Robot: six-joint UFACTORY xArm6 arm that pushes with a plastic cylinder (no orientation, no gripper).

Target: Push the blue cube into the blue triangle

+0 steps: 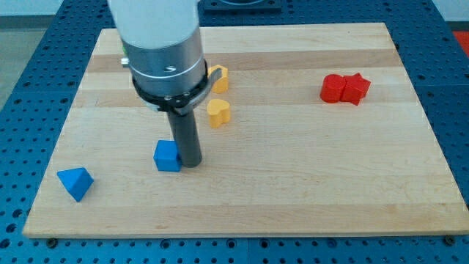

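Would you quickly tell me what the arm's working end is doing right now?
My tip: no claw, holds nothing; it rests at the blue cube's right side, seemingly touching. The blue triangle lies further left.

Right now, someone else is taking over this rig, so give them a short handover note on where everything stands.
My tip is down on the board, against the right side of the blue cube.
The blue triangle sits apart from the cube, toward the view's lower left.
Done: tip lined up behind the cube.
Left: push the cube left and slightly down until it meets the triangle.
Two yellow blocks and two red blocks lie well off that path.
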